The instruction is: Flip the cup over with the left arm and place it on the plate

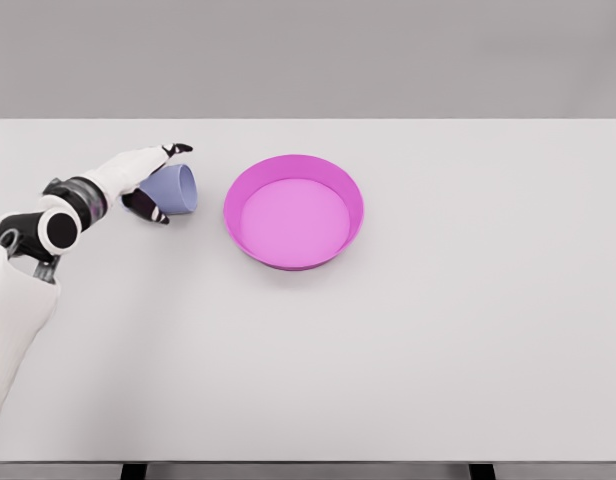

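Note:
A lavender cup (174,188) lies on its side on the white table, its mouth facing right toward the plate. My left hand (154,183) wraps it from the left, with dark fingertips (178,149) above the cup and others below it. The magenta plate (293,210), round with a raised rim, sits just right of the cup and holds nothing. A small gap separates the cup's rim from the plate. The right arm does not show.
The white table (438,330) stretches wide to the right and toward the front edge. A grey wall stands behind its far edge. My left forearm (63,215) crosses the table's left side.

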{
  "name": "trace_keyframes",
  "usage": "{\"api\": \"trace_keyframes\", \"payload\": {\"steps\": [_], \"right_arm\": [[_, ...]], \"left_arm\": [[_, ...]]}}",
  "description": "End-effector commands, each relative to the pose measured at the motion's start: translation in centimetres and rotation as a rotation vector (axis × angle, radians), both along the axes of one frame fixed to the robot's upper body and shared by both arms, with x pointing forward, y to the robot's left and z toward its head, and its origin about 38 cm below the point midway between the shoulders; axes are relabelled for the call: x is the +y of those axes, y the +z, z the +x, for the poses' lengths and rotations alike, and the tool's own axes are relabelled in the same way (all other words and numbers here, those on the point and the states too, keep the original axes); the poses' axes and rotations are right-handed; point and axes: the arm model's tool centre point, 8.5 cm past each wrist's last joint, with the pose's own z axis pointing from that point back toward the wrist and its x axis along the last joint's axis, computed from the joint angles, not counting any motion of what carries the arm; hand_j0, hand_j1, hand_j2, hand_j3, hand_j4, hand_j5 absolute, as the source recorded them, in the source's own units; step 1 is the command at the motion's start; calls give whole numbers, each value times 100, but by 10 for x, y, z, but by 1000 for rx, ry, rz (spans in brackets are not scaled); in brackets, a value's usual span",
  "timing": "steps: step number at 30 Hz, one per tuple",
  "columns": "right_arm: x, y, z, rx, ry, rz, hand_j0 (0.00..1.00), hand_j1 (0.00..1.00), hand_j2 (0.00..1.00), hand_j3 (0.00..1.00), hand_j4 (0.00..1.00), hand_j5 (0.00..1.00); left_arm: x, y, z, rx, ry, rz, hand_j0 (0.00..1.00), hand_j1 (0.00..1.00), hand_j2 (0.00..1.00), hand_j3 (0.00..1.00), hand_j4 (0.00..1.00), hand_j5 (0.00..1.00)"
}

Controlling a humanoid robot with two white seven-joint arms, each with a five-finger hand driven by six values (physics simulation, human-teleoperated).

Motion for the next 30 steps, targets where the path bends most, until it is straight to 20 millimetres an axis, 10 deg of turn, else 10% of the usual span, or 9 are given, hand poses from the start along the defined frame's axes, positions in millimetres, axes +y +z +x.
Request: {"api": "trace_keyframes", "payload": {"steps": [1, 30], "right_arm": [[0, 0, 0, 0, 0, 0, 100, 100, 100, 100, 100, 100], [0, 0, 0, -1, 0, 0, 100, 100, 100, 100, 100, 100]], "left_arm": [[-2, 1, 0, -3, -9, 3, 100, 100, 100, 100, 100, 100], [-8, -8, 10, 22, -20, 93, 79, 79, 79, 79, 79, 79]]}}
